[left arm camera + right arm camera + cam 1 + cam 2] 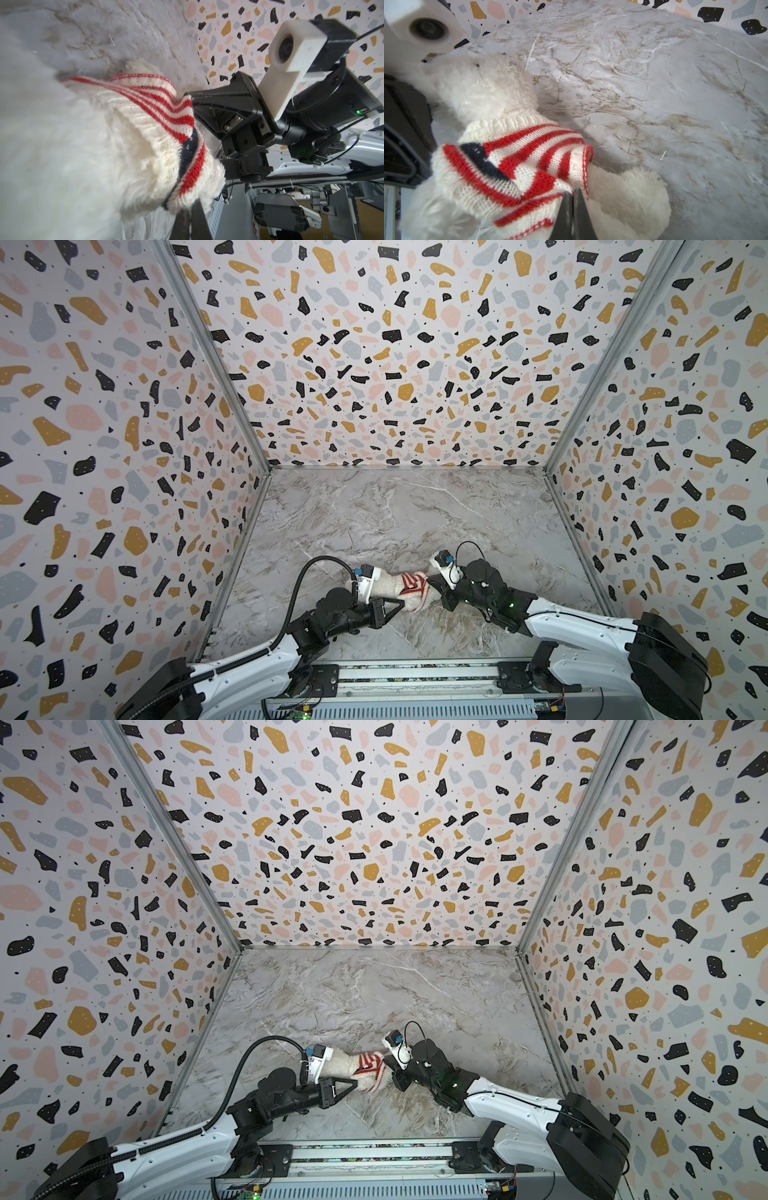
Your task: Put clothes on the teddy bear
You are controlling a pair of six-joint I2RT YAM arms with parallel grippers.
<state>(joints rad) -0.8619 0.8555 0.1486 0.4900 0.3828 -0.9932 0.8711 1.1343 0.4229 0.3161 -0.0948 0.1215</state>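
Pulling down: the sweater (512, 153) covers the bear (483, 91) at neck and chest and bunches short of the belly, so dressing looks about half done.
Bear: lying on the table (654, 93) between both arms.
Next: probably draw the hem toward the legs while the sleeve side is held back.
Right fingers (582, 216): clamped together on the hem.
Left fingers (200, 224): together at a sleeve cuff, apparently pinching it.
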